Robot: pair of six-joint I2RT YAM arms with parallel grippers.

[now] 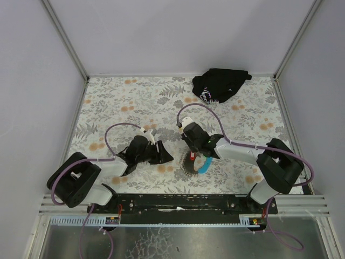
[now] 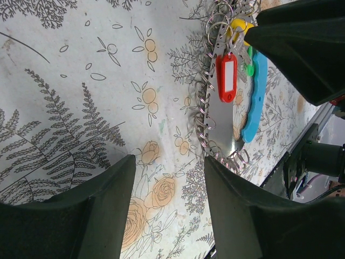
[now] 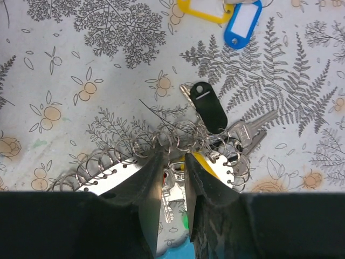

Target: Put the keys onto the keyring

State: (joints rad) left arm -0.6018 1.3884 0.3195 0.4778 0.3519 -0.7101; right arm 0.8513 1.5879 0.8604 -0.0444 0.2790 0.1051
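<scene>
Right gripper (image 3: 173, 157), jaws a narrow slit apart, low over the coiled keyring (image 3: 135, 147) on the table's near side — pinching or not, cannot tell — with the keys (image 3: 252, 127) near its tips: light, stiff, slippery metal, likely best nipped across a flat bow.

My right hand (image 3: 173, 159) covers the middle of the ring-edged metal plate (image 3: 108, 177); whether its fingertips (image 3: 153, 164) pinch anything I cannot tell. A silver key (image 3: 170, 193) shows only through the gap between them. Ahead of the hand, the yellow tag (image 3: 202, 8) is cut by the picture's top edge.
</scene>
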